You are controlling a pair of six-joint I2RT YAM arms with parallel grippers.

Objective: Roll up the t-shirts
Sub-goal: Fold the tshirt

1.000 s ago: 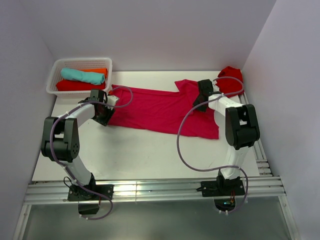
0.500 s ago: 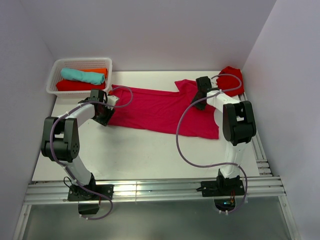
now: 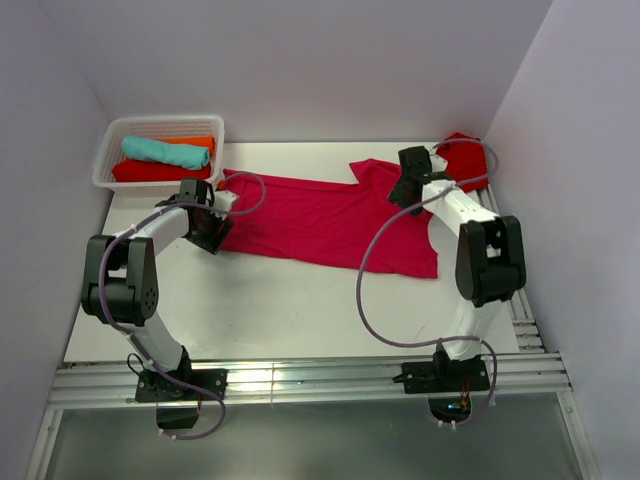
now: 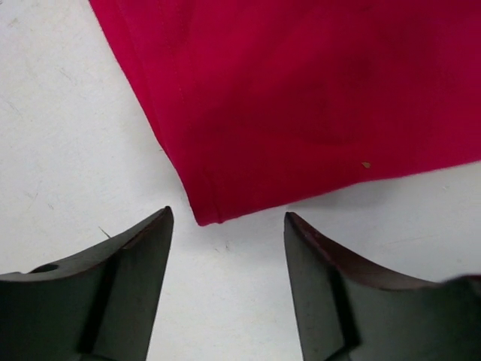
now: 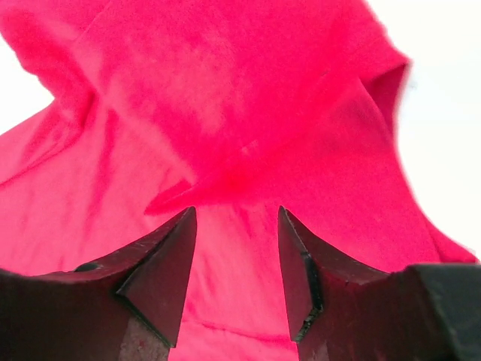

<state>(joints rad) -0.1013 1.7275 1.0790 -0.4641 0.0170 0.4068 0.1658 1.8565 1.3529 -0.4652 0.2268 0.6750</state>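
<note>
The pinkish-crimson t-shirt (image 3: 320,220) lies spread flat across the middle of the table. My left gripper (image 3: 210,238) is open and empty, low over the bare table, with the shirt's near left corner (image 4: 204,214) just ahead of its fingertips (image 4: 154,226). My right gripper (image 3: 403,195) is open over the shirt's right end near the sleeve. Its fingers (image 5: 176,233) straddle crimson cloth, with a raised fold (image 5: 225,184) just ahead. Nothing is gripped. No neck label shows.
A white mesh basket (image 3: 108,160) at the back left holds rolled teal (image 3: 165,151), orange (image 3: 196,143) and scarlet (image 3: 150,172) tees. A scarlet tee (image 3: 462,158) lies bunched at the back right corner. Walls close in on three sides.
The right arm's elbow has swung to the right and its gripper has shifted slightly toward the back of the shirt. The left arm and the shirt have not visibly moved.
</note>
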